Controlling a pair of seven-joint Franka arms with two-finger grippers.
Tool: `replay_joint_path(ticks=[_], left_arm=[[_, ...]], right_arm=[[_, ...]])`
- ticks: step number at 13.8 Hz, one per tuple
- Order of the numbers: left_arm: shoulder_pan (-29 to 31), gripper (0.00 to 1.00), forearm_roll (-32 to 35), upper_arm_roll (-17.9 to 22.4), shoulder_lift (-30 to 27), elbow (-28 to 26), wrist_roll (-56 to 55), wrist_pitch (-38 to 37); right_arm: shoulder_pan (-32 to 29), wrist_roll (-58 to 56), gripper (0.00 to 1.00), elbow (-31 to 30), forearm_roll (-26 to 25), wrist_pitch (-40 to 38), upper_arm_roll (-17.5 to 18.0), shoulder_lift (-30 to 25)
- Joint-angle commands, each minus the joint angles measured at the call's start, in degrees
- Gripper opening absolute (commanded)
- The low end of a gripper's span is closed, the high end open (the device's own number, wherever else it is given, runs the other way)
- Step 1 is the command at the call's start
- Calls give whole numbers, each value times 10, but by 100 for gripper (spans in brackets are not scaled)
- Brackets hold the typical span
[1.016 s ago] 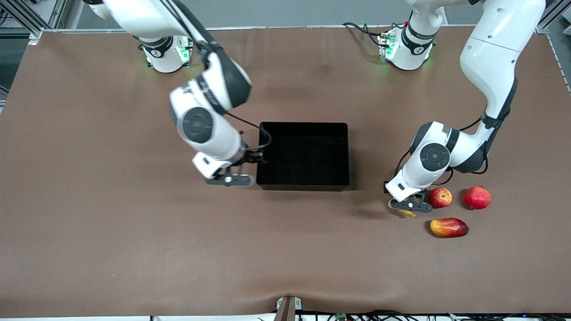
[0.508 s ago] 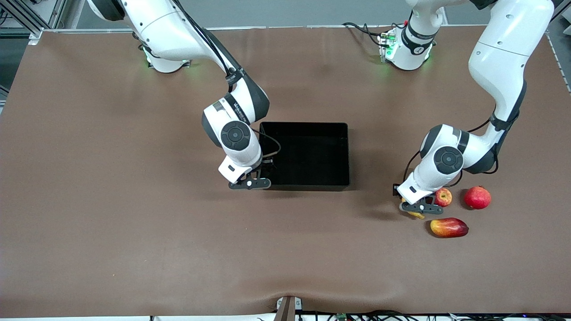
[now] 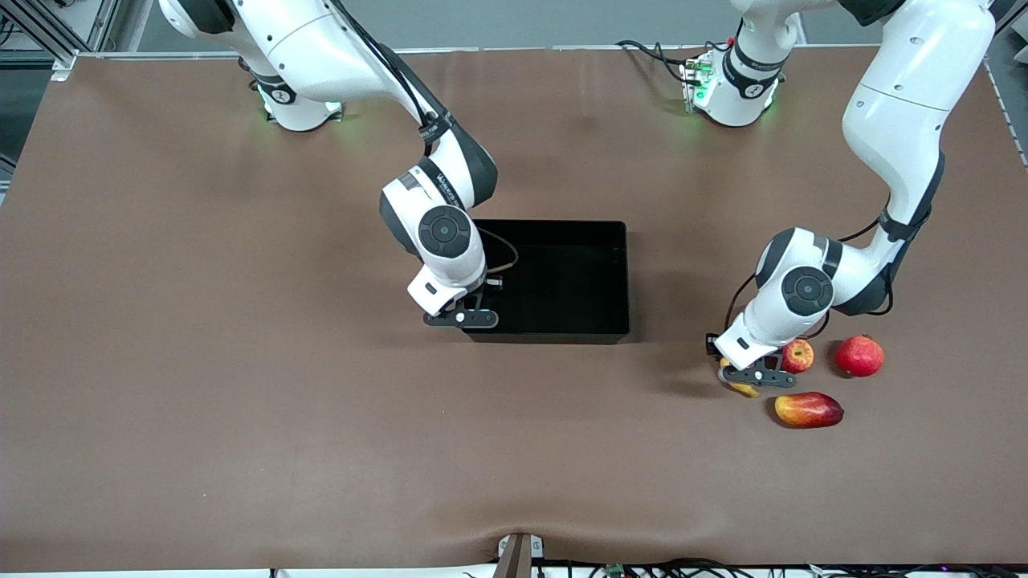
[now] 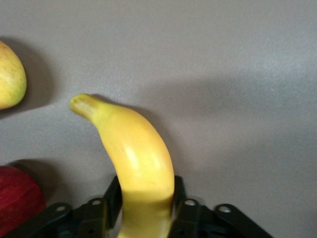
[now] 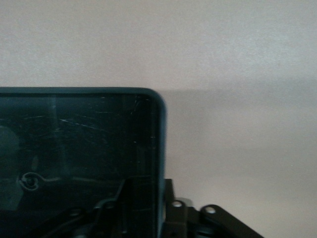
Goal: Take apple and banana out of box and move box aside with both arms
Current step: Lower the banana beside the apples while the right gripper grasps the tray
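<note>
The black box [image 3: 626, 273] sits mid-table. My right gripper [image 3: 463, 318] is at its wall toward the right arm's end, by the corner nearer the camera. In the right wrist view the gripper [image 5: 161, 186] has one finger inside the box [image 5: 99, 90] and one outside, closing on the wall. My left gripper [image 3: 755, 376] is low over the yellow banana [image 3: 743, 388], which lies on the table. In the left wrist view the gripper [image 4: 143, 186] is shut on the banana [image 4: 138, 148]. The small streaked apple [image 3: 800, 355] sits right beside this gripper; it also shows in the left wrist view [image 4: 15, 198].
A plain red round fruit [image 3: 859, 356] sits beside the apple toward the left arm's end. A red-and-yellow mango [image 3: 808, 409] lies nearer the camera than the apple, and its end shows in the left wrist view [image 4: 10, 74]. The brown table [image 3: 241, 401] is bare toward the camera.
My right gripper has moved from outside the box onto its wall, and the right arm has swung lower. My left gripper has shifted slightly toward the apple, settling on the banana.
</note>
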Motion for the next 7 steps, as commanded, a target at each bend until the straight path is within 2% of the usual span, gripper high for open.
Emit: replay_joint_path(ticks=[1, 4, 7], left_arm=[[6, 100, 7, -5, -17, 4, -6, 3], [5, 100, -12, -12, -73, 11, -6, -31], [4, 100, -52, -20, -129, 65, -5, -137]], right_arm=[[0, 9, 0, -10, -9, -6, -4, -17], [-16, -1, 0, 7, -9, -48, -5, -37], [-78, -65, 0, 8, 8, -99, -2, -85]])
